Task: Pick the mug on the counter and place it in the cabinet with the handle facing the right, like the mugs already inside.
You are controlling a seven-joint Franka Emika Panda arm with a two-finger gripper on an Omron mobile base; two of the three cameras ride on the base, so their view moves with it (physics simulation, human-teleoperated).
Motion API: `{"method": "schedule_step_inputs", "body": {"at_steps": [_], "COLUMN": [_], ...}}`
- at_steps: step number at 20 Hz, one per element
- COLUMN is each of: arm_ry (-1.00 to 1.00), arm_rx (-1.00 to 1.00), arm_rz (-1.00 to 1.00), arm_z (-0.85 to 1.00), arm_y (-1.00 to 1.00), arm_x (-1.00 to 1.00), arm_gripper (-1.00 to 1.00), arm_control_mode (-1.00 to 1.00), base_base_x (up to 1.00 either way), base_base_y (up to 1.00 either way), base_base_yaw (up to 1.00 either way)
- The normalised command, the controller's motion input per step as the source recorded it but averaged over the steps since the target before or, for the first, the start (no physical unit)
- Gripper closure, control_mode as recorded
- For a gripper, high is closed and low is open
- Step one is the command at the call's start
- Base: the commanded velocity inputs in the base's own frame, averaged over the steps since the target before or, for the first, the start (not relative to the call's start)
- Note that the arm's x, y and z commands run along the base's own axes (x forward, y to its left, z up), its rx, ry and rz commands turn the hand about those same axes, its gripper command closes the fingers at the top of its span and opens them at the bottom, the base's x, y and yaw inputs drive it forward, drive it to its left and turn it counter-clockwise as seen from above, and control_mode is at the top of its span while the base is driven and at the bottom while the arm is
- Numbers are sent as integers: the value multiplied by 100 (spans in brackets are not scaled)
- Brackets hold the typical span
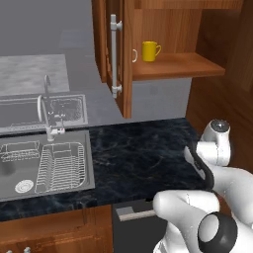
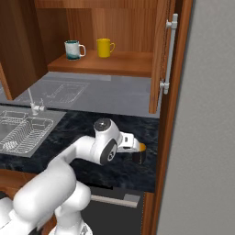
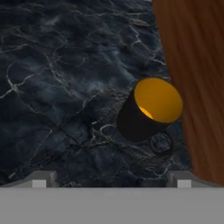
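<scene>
While the tool hangs over the surface with fingers spread, gripping nothing, the mug stands just beyond it at the surface's right edge, beside the wooden side panel. Farther back, the cabinet shelf carries a white mug and a yellow mug.

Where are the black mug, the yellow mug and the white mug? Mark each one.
black mug [image 3: 136, 122], hand view, on its dark outer wall
yellow mug [image 1: 148, 51], left base view, on its body
white mug [image 2: 72, 50], right base view, on its body
</scene>
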Motion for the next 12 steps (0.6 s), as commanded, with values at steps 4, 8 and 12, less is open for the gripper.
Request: {"method": "schedule_step_inputs", "body": {"at_steps": [4, 8, 12], "arm_ry": [-1, 0, 0], "arm_rx": [-1, 0, 0], "arm_rz": [0, 0, 0], "arm_z": [-11, 0, 0], "arm_y": [-31, -20, -13], "arm_x": [7, 7, 9], "arm_gripper": [-100, -100, -100], "arm_control_mode": [-100, -100, -100], "base_base_x": [0, 0, 0], "base_base_y": [0, 0, 0], "base_base_yaw": [0, 0, 0]}}
